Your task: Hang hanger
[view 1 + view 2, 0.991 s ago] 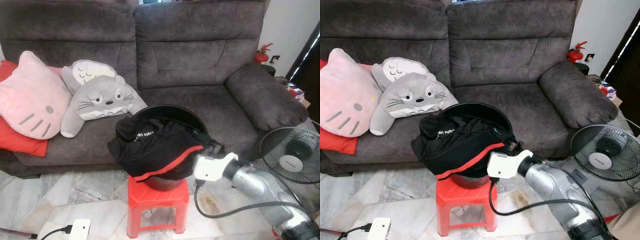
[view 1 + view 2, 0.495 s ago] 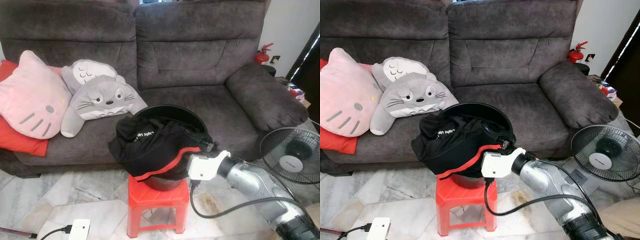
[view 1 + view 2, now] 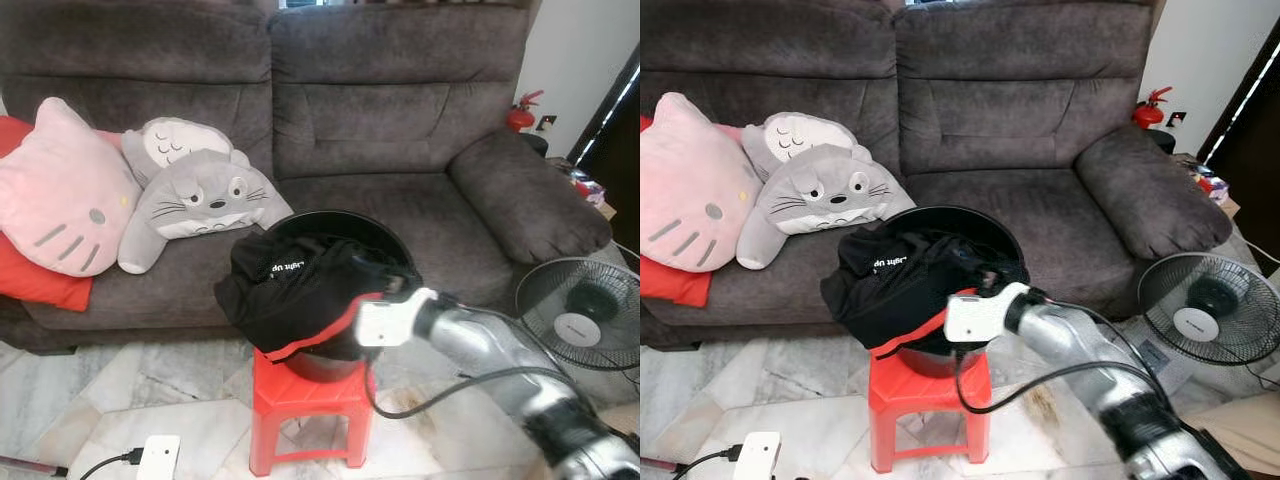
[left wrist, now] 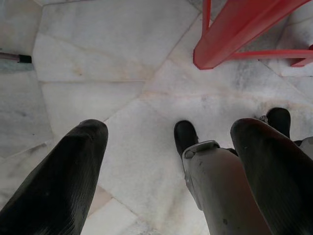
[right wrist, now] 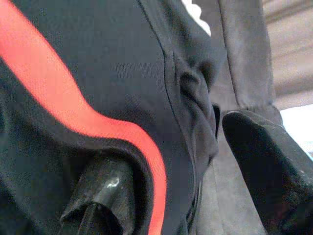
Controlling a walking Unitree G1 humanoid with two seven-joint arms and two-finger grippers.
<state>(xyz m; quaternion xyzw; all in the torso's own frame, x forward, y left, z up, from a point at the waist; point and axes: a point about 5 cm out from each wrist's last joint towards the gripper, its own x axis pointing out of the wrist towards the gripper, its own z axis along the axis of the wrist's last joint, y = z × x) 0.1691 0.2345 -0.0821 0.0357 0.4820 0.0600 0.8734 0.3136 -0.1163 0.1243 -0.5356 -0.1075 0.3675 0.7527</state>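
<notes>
A black garment (image 3: 290, 290) with a red stripe spills over the rim of a black bucket (image 3: 330, 218), which stands on a red stool (image 3: 305, 385) in front of the sofa. My right gripper (image 3: 382, 282) reaches in from the right and is pressed into the garment's right side. In the right wrist view the right gripper (image 5: 171, 152) is open: one finger (image 5: 100, 193) is tucked under the red-striped hem and the other (image 5: 264, 166) stands clear of the cloth. My left gripper (image 4: 168, 147) hangs idle and open over the marble floor, beside a leg of the stool (image 4: 234, 34).
A dark grey sofa (image 3: 400, 130) fills the back, with a pink cat cushion (image 3: 60, 200) and grey plush toys (image 3: 195, 195) on its left seat. A floor fan (image 3: 580, 315) stands at the right. The white camera housing on my left gripper shows at the front left.
My right arm has pushed left and forward, bringing its gripper from beside the bucket into the garment's red-striped edge. The garment bunched slightly. The left arm stays put.
</notes>
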